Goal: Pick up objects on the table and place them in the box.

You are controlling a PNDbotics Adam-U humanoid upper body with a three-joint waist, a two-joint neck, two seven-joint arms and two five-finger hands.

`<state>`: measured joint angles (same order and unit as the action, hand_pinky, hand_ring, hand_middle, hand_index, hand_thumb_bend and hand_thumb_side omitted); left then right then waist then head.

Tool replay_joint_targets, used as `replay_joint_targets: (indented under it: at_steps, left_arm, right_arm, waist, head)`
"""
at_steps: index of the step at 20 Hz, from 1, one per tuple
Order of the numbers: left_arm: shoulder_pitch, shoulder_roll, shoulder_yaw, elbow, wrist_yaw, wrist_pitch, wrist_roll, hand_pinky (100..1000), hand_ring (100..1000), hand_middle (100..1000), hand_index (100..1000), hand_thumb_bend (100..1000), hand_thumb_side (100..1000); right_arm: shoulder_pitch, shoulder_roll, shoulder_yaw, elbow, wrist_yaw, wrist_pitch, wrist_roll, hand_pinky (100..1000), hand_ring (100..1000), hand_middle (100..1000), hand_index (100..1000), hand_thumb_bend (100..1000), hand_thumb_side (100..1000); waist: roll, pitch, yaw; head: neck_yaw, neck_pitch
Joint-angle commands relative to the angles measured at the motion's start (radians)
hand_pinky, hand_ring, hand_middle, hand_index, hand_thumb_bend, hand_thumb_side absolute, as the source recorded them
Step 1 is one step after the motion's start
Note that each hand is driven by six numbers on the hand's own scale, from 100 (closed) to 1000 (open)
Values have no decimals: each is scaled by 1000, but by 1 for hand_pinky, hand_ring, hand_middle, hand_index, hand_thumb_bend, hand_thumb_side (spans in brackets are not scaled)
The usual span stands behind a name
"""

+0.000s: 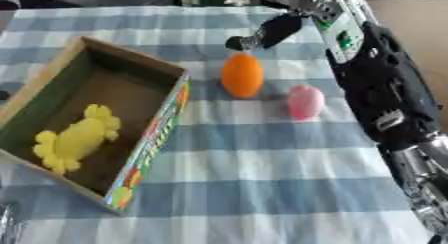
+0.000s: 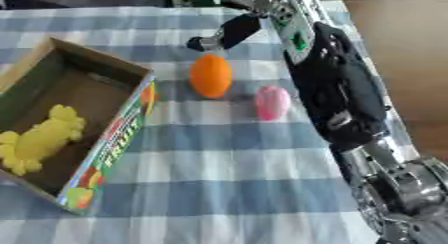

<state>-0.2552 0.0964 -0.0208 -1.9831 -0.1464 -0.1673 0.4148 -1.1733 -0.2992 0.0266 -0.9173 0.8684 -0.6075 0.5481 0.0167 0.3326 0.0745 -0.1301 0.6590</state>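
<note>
Right hand (image 1: 262,35) hovers with fingers relaxed, holding nothing, just behind the orange egg (image 1: 242,75), so next it needs to drop and grab it for the box (image 1: 156,133).

Right hand (image 2: 229,34) at upper centre, fingers extended above orange egg-shaped object (image 2: 211,76); pink object (image 2: 272,102) just right; yellow toy (image 2: 37,139) inside box (image 2: 112,145), left.

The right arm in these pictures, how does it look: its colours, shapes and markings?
The right arm has a bulky black shell, with silver metal joints toward the lower corner. Farther up sits a pale panel with small green marks. The right hand is black, a slim rounded shape. The left arm does not clearly show.
</note>
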Motion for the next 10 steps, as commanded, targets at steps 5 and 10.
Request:
replay_joint_targets:
  at_steps: [5, 10]
  left_arm:
    - [-4, 12, 5, -17, -3, 2, 0, 503, 657, 610, 751, 100, 733]
    - [-5, 12, 6, -17, -3, 2, 0, 503, 657, 610, 751, 100, 732]
  right_arm:
    - [-18, -28, 20, 16, -97, -67, 159, 923, 956, 850, 937, 534, 744]
    - [-9, -36, 23, 12, -118, -69, 240, 919, 958, 845, 934, 543, 698]
  waist:
    - [1, -15, 0]
    - [1, -12, 1]
  head:
    - [5, -7]
    - [7, -9]
